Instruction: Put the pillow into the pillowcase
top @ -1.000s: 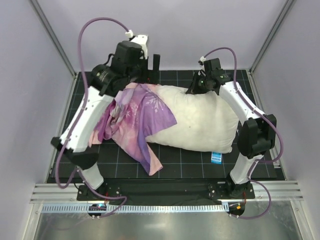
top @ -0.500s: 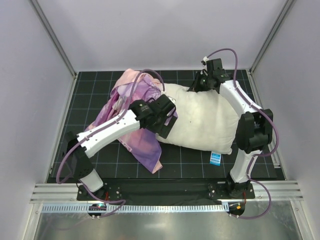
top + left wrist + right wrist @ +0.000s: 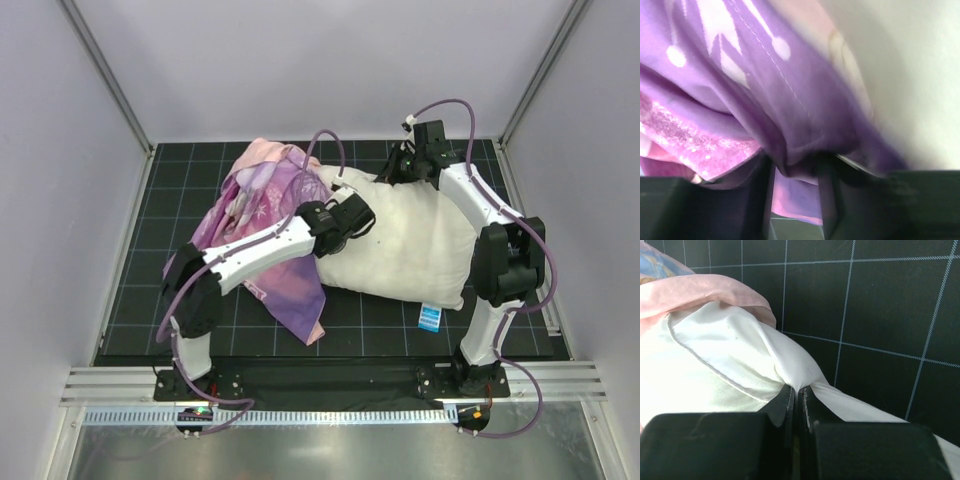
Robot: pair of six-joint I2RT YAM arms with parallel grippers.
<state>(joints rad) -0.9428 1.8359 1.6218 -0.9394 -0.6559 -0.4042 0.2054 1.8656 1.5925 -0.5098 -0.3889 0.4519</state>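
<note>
The white pillow (image 3: 420, 245) lies across the mat, and its left end is under the pink-and-purple pillowcase (image 3: 262, 200). My left gripper (image 3: 352, 213) sits at the case's edge on top of the pillow. In the left wrist view a fold of purple pillowcase (image 3: 740, 75) is bunched between the narrowed jaws of the left gripper (image 3: 795, 167), with pillow (image 3: 920, 75) to the right. At the pillow's far edge my right gripper (image 3: 402, 174) is shut. In the right wrist view the right gripper (image 3: 799, 389) pinches a corner of the pillow (image 3: 715, 355), with the pillowcase's pink hem (image 3: 705, 292) behind it.
A small blue tag (image 3: 431, 317) sticks out at the pillow's near edge. The black grid mat (image 3: 150, 300) is ringed by pale walls and metal frame posts (image 3: 105, 75). The case's loose tail (image 3: 300, 310) trails toward the front. A metal rail (image 3: 330, 385) runs by the arm bases.
My left arm has swung from the back left, over the pillowcase, onto the pillow's left part, and its jaws have narrowed on the case fabric. The right arm has held still.
</note>
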